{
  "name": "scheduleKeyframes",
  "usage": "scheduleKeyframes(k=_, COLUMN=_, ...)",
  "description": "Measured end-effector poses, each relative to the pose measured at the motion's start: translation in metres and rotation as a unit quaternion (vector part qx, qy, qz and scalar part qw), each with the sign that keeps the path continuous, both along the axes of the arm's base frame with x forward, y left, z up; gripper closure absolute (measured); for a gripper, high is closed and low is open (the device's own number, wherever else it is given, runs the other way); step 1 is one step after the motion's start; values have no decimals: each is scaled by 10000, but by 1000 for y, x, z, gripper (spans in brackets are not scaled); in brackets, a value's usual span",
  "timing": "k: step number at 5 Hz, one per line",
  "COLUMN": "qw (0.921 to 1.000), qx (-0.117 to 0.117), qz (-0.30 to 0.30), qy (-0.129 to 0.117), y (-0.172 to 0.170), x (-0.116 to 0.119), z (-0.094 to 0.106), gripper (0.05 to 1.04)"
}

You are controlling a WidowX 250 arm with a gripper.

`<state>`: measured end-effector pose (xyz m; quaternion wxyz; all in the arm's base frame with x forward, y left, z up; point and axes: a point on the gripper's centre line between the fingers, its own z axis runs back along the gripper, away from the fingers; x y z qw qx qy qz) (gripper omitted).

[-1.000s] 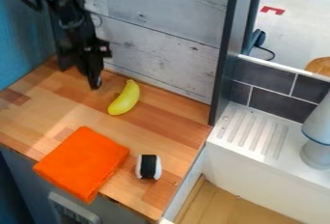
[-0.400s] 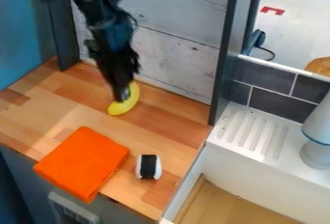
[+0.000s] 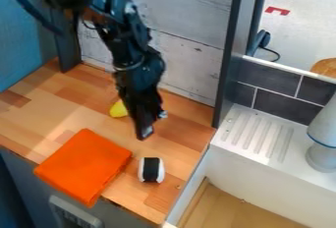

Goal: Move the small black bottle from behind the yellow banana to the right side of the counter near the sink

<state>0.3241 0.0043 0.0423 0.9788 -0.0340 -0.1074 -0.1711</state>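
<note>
The black gripper (image 3: 146, 132) hangs over the wooden counter, just above and behind the sushi roll (image 3: 151, 169), apart from it. The roll is white with a black band around its middle. Behind the gripper, the yellow banana (image 3: 119, 109) is mostly hidden, with one end visible at the left. A folded orange cloth (image 3: 84, 166) lies at the counter's front edge, left of the roll.
A dark upright post (image 3: 226, 89) stands at the counter's right corner. To the right are a white ridged drainboard (image 3: 256, 134) and a grey-white object (image 3: 322, 143) on it. A pale plank wall (image 3: 190, 67) rises behind the counter.
The arm has come in from the upper left, passing over the banana and toward the roll. Banana, cloth and roll have not visibly moved.
</note>
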Motion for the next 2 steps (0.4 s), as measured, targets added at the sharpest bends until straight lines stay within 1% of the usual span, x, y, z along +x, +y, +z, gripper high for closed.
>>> scheduleKeyframes(k=1, qw=9991, qx=-67, qz=-247, qy=-336, y=-11, x=10, z=-3, gripper=731)
scheduleKeyframes(k=2, qw=9988, qx=-146, qz=-361, qy=-293, y=-17, x=15, z=-18, gripper=731)
